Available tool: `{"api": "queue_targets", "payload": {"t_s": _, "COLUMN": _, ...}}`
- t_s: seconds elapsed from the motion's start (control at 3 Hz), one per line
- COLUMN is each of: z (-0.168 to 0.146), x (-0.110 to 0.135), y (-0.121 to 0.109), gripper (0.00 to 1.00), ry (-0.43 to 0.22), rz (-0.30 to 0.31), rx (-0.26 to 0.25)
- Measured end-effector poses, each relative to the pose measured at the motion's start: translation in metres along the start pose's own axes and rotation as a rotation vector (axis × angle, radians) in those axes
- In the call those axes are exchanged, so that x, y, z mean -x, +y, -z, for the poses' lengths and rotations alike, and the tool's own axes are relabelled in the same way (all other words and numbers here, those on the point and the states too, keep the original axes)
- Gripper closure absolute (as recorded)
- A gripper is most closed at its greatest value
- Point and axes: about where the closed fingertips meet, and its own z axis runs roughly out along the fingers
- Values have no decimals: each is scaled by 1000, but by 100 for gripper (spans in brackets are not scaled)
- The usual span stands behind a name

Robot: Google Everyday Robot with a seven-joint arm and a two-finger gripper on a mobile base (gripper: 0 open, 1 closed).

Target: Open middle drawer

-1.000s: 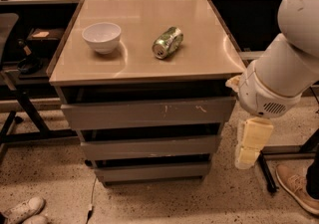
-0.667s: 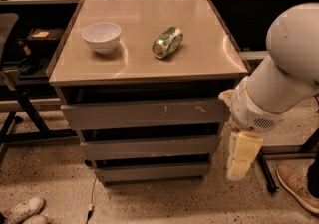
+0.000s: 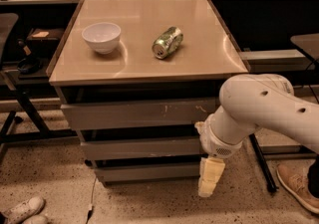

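Note:
The middle drawer (image 3: 139, 148) is the wide plain grey front between the taller scratched top front (image 3: 139, 114) and the narrow bottom front (image 3: 144, 171). It is closed, its front in line with the others. My gripper (image 3: 209, 180) hangs pointing down from the big white arm (image 3: 264, 106), in front of the cabinet's lower right corner. It is below the middle drawer's right end, level with the bottom front, and holds nothing I can see.
A white bowl (image 3: 101, 36) and a green can (image 3: 167, 42) lying on its side rest on the tan tabletop (image 3: 199, 66). A black stand leg (image 3: 261, 163) and a person's shoe (image 3: 296, 185) are at the right. A white shoe (image 3: 22, 209) lies lower left.
The arm has swung left and down, bringing the gripper from beside the cabinet's right side to in front of its lower right corner. The drawers have not moved.

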Motion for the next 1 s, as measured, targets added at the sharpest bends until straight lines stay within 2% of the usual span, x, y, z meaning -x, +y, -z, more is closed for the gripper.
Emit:
{"api": "queue_targets", "payload": {"t_s": 0.33, "z": 0, "x": 0, "y": 0, "gripper": 0, "ry": 0, "rz": 0, "rx": 0}}
{"api": "queue_targets", "payload": {"t_s": 0.67, "z": -27, "x": 1, "y": 2, "gripper": 0, "ry": -42, "rz": -7, "rx": 3}}
{"api": "queue_targets", "payload": {"t_s": 1.0, "z": -80, "x": -2, "y": -13, "gripper": 0, "ry": -100, "rz": -47, "rx": -7}}
